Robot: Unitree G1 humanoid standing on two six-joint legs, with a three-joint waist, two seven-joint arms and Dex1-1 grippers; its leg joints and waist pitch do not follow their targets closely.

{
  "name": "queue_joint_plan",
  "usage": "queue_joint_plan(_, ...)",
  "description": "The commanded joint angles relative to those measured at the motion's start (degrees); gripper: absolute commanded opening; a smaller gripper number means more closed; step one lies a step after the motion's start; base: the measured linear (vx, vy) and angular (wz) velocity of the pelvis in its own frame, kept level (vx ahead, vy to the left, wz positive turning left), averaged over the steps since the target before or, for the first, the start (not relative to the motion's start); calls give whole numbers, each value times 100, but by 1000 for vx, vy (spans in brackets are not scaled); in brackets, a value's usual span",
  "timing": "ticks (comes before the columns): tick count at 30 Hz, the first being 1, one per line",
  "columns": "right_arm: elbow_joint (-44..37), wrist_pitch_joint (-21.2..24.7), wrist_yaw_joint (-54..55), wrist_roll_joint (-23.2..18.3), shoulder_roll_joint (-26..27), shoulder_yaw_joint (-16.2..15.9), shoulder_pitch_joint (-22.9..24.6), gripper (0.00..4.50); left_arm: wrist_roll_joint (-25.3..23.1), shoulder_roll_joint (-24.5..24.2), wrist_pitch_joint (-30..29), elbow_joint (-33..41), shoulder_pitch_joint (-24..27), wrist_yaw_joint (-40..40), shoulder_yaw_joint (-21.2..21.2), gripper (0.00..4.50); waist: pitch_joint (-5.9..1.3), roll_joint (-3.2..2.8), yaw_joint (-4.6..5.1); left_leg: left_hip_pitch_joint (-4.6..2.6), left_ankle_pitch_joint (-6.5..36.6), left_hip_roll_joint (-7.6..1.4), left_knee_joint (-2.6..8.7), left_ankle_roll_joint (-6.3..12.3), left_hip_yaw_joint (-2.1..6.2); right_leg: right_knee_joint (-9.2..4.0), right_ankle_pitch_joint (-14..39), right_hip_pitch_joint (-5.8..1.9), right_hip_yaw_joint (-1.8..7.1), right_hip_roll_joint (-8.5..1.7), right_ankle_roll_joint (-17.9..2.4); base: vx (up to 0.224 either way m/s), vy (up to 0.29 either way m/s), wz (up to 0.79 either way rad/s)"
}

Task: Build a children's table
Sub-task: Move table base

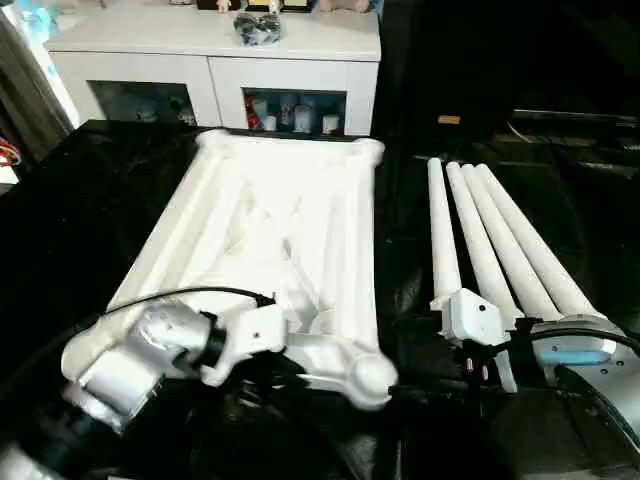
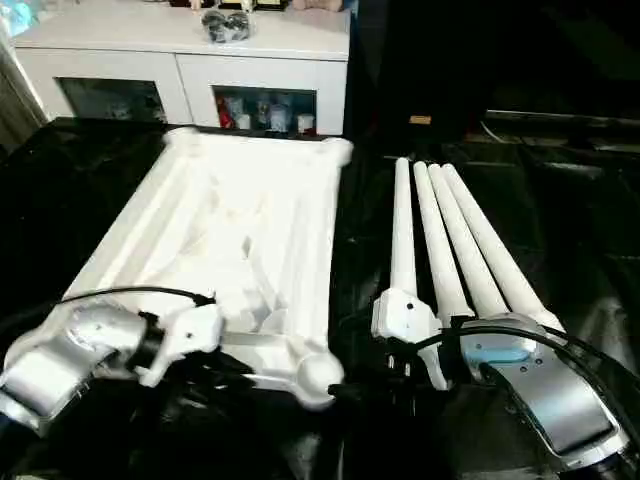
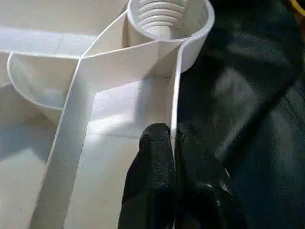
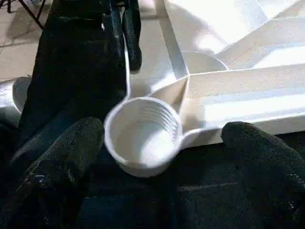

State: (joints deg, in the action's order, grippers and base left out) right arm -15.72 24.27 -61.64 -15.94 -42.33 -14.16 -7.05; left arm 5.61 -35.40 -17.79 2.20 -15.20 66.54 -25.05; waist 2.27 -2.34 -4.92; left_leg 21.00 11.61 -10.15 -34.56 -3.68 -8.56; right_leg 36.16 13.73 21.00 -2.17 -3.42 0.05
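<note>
- Fingers (image 3: 152, 176) of the left gripper (image 3: 172, 143) pinch the thin near rim of the table top (image 1: 260, 220), close to a threaded corner socket (image 3: 167, 19).
- Right gripper (image 4: 162, 157): fingers spread wide, one on each side of that socket, not touching it.
- Table top lies underside up on the black surface (image 1: 80, 200), at 11 o'clock from the robot.
- Four legs (image 1: 500, 240) lie side by side at 1 o'clock, apart from the top.
- White cabinet (image 1: 215, 60) stands at 12 o'clock, beyond the top.

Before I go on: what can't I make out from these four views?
- Table top: ribs bleached white in the head views.
- Legs: near ends covered by the right end effector.
- Cabinet: contents behind its glass too small.
- Left end effector, shut on the rim: its forearm hides the grip in the head views.
</note>
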Motion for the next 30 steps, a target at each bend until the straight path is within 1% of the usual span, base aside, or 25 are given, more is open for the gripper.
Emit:
queue_joint_plan(1,-110,15,47,23,-21,-8,-26,450,-46,15,-510,361,199,-583,383,3,-293,-10,-20,-19,855,-287,416,251,82,-368,-272,-269,226,-452,-1541,0,0,0)
queue_joint_plan(2,-119,17,63,19,-20,6,-7,450,8,84,-660,558,326,-752,477,3,-284,-18,-21,-27,887,-281,412,269,77,-392,-79,-256,230,-452,-1520,0,0,0)
queue_joint_plan(3,-122,13,79,22,-15,14,9,450,24,147,-769,716,433,-911,553,3,-274,-13,-20,-26,911,-275,413,276,74,-409,37,-247,230,-444,-1512,0,0,0)
queue_joint_plan(4,-122,7,91,29,-11,16,27,450,-16,216,-818,860,547,-1078,608,3,-273,-4,-23,-22,912,-280,414,267,75,-414,171,-253,235,-447,-1491,0,0,0)
queue_joint_plan(5,-117,3,98,38,-1,9,33,450,-71,264,-854,937,617,-1190,640,3,-267,0,-18,-25,924,-284,417,284,71,-427,251,-238,234,-433,-1465,0,0,0)
queue_joint_plan(7,-89,-8,117,69,27,-13,21,450,-148,323,-873,1003,678,-1331,659,3,-262,-8,-21,-25,933,-281,417,294,73,-434,294,-230,235,-427,-1440,0,0,0)
queue_joint_plan(8,-59,-17,121,89,49,-34,-3,450,-175,380,-946,1068,699,-1445,651,3,-266,15,-28,-30,919,-277,415,299,71,-433,345,-223,237,-426,-1420,0,0,0)
queue_joint_plan(10,-18,-13,132,109,91,-65,-58,450,-229,479,-1026,1157,666,-1650,614,3,-266,4,-39,-39,932,-278,417,303,72,-445,377,-208,238,-421,-1385,0,0,0)
queue_joint_plan(11,0,-30,131,122,89,-71,-68,450,-229,510,-1120,1209,652,-1683,602,3,-266,4,-39,-39,932,-278,417,303,72,-445,377,-208,238,-421,-1385,0,0,0)
queue_joint_plan(12,12,-43,129,129,84,-72,-74,450,-227,531,-1192,1252,642,-1704,591,3,-274,35,-43,-31,842,-283,416,313,75,-421,279,-219,238,-426,-1386,0,0,0)
queue_joint_plan(14,50,-72,121,141,81,-75,-97,450,-286,624,-1106,1167,551,-1801,579,3,-286,32,-40,-16,680,-267,398,360,76,-406,17,-226,235,-419,-1386,0,0,0)
queue_joint_plan(16,87,-92,126,156,78,-76,-120,450,-488,642,-850,903,391,-1913,527,3,-290,38,-38,-15,627,-266,388,399,74,-407,-69,-224,237,-418,-1390,0,0,0)
queue_joint_plan(18,90,-94,128,158,77,-73,-120,450,-523,642,-834,859,358,-1941,515,3,-292,44,-41,6,551,-254,381,426,75,-393,-168,-243,234,-422,-1375,0,0,0)
queue_joint_plan(19,92,-115,144,185,69,-70,-115,450,-552,619,-723,835,316,-1889,463,3,-293,32,-36,3,570,-256,379,430,78,-403,-130,-238,232,-426,-1354,0,0,0)
queue_joint_plan(20,93,-128,153,208,67,-66,-110,450,-565,605,-662,839,297,-1856,427,3,-297,33,-37,-3,578,-253,372,426,73,-401,-134,-235,236,-426,-1357,0,0,0)
queue_joint_plan(21,99,-144,190,240,73,-37,-80,450,-463,562,-592,990,339,-1577,269,3,-293,-19,-38,-9,610,-264,378,405,82,-400,-142,-221,231,-422,-1376,0,0,0)
queue_joint_plan(22,100,-148,208,250,78,-22,-60,450,-405,544,-616,1091,380,-1448,197,3,-289,-4,-33,-13,649,-261,380,399,74,-412,-117,-219,233,-418,-1378,0,0,0)
queue_joint_plan(23,94,-143,213,247,75,-14,-48,450,-359,537,-641,1142,403,-1384,172,3,-301,-39,-49,-23,664,-268,381,376,85,-392,-133,-223,233,-425,-1394,0,0,0)
queue_joint_plan(24,72,-127,224,235,64,8,-8,450,-231,522,-718,1288,471,-1209,111,3,-299,-36,-47,-25,674,-271,383,375,81,-398,-152,-218,234,-421,-1404,0,0,0)
queue_joint_plan(25,48,-115,239,226,53,29,33,450,-147,474,-773,1423,520,-1060,53,3,-300,-45,-56,-27,673,-278,384,369,83,-388,-224,-219,234,-420,-1434,0,0,0)
queue_joint_plan(26,34,-109,249,219,45,41,59,450,-94,437,-795,1501,546,-967,5,3,-297,-34,-62,-27,693,-279,387,368,81,-388,-247,-219,232,-421,-1455,0,0,0)
queue_joint_plan(27,17,-109,258,218,33,50,94,450,-75,369,-824,1579,564,-874,-58,3,-295,-61,-71,-25,710,-276,389,363,86,-384,-235,-219,230,-423,-1460,0,0,0)
queue_joint_plan(28,-4,-108,272,214,27,59,133,450,-109,261,-829,1650,570,-778,-148,3,-293,-59,-77,-39,755,-283,391,363,82,-392,-222,-208,231,-417,-1469,0,0,0)
queue_joint_plan(29,-17,-106,281,212,28,62,150,450,-141,202,-803,1672,569,-739,-192,3,-283,-74,-93,-46,830,-283,397,356,77,-405,-147,-201,233,-411,-1468,0,0,0)
queue_joint_plan(30,-12,-120,303,221,39,65,180,450,-338,55,-800,1684,520,-707,-317,3,-278,-88,-127,-50,864,-284,399,346,79,-406,-78,-202,237,-418,-1458,0,0,0)
